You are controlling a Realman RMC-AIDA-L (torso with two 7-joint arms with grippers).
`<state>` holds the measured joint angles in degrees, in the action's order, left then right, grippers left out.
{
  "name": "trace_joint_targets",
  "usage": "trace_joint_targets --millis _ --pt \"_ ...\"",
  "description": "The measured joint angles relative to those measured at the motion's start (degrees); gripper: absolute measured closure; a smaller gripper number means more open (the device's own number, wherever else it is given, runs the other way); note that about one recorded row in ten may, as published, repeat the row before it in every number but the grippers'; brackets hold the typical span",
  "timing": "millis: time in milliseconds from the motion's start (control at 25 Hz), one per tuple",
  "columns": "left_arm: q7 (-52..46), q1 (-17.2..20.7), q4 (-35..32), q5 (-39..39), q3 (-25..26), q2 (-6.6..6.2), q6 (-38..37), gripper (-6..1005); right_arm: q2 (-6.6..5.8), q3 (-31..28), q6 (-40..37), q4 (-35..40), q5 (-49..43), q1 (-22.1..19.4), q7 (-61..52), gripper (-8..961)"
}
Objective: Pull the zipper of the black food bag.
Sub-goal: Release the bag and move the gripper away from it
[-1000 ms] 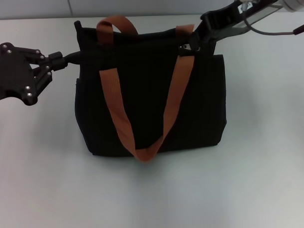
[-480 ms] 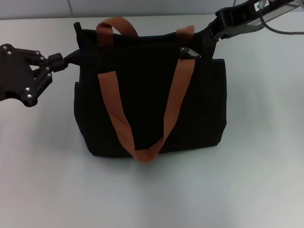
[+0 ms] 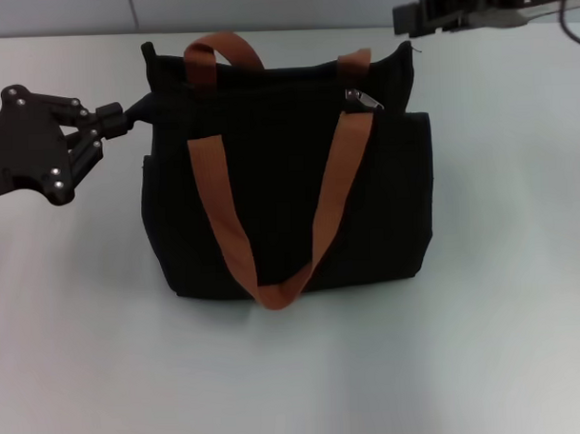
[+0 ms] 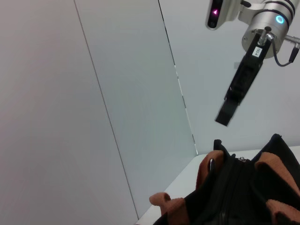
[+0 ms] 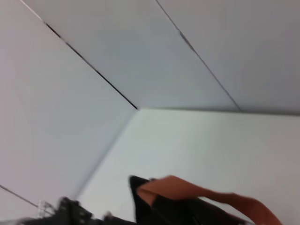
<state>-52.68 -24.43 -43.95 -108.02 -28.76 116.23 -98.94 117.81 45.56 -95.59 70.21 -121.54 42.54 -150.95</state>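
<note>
White table (image 3: 483, 296), matte, plain surface running back to a pale panelled wall. One item stands directly on it: the black food bag (image 3: 279, 189), upright, centre-rear, its orange-brown strap handle (image 3: 274, 292) drooping down the front face toward the tabletop.

Matte black left gripper (image 3: 124, 112) with silver screws; silver right wrist, black cable.

Left gripper (image 3: 132, 112): jaws meet the black food bag (image 3: 290, 207) at its upper left corner, black on black; grip state unreadable. Right gripper (image 3: 409, 19): cut off by head view's top edge, jaws not resolvable. Zipper (image 3: 364, 100): pull tab visible, zip line itself indistinct. Right wrist view: bag cropped at frame edge and blurred.
</note>
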Motion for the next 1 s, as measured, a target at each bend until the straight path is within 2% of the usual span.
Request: trace_joint_targets --millis 120,160,200,240,280,320,360,400,480,520,600,720,760,800,920,960,1000 --pt "-0.01 0.00 0.04 0.00 -0.12 0.04 -0.10 907 -1.21 -2.22 -0.40 -5.13 6.70 -1.76 7.17 785" --pt "-0.01 -0.03 0.30 0.00 -0.12 0.04 -0.34 905 -2.19 -2.61 -0.96 -8.77 12.03 -3.11 13.14 725" --pt "-0.01 -0.03 0.30 0.00 -0.12 0.04 -0.34 904 -2.19 -2.61 -0.96 -8.77 12.03 -3.11 13.14 666" --pt "-0.01 -0.04 0.41 0.00 -0.14 0.05 -0.45 902 -2.89 -2.71 -1.59 -11.68 15.61 -3.97 17.79 606" --pt "-0.02 -0.03 0.56 0.00 -0.22 0.05 -0.61 900 -3.99 -2.76 -3.44 -17.70 21.67 -5.37 26.64 547" --pt "-0.03 0.01 0.67 0.01 -0.28 0.05 -0.67 898 -3.99 -2.76 -3.44 -17.70 21.67 -5.37 26.64 520" --pt "-0.09 0.08 0.81 0.01 -0.35 0.05 -0.73 896 -4.76 -2.80 -5.82 -23.01 25.95 -6.54 35.98 492" --pt "-0.09 0.08 0.81 0.01 -0.35 0.05 -0.73 895 -4.76 -2.80 -5.82 -23.01 25.95 -6.54 35.98 465" --pt "-0.48 0.24 0.86 0.01 -0.31 0.05 -1.02 891 -5.11 -2.83 -9.61 -28.66 28.32 -8.39 48.43 411" --pt "-0.48 0.24 0.86 0.01 -0.31 0.05 -1.02 889 -5.11 -2.83 -9.61 -28.66 28.32 -8.39 48.43 383" --pt "-0.89 0.29 0.90 0.01 -0.27 0.10 -1.24 886 -4.98 -2.80 -12.53 -30.27 28.46 -9.74 55.82 329" --pt "-1.27 0.29 1.17 -0.01 -0.37 0.11 -1.34 880 -4.12 -2.07 -16.45 -31.43 27.44 -12.38 67.65 249" --pt "-1.42 0.26 1.83 -0.16 -0.38 -0.05 -1.35 878 -3.33 -1.35 -17.12 -31.61 25.14 -13.94 73.40 222" --pt "-1.42 0.26 1.83 -0.16 -0.38 -0.05 -1.35 877 -3.33 -1.35 -17.12 -31.61 25.14 -13.94 73.40 222" --pt "-1.80 0.20 2.75 -0.19 -0.41 -0.49 -1.39 871 -1.74 -0.86 -17.06 -31.86 19.39 -15.54 80.94 222" --pt "-2.44 0.21 2.88 -0.14 -0.42 -0.74 -1.52 869 -0.33 -1.10 -16.43 -32.20 15.47 -16.59 85.75 222" --pt "-2.44 0.21 2.88 -0.14 -0.42 -0.74 -1.52 868 -0.33 -1.10 -16.43 -32.20 15.47 -16.59 85.75 222"
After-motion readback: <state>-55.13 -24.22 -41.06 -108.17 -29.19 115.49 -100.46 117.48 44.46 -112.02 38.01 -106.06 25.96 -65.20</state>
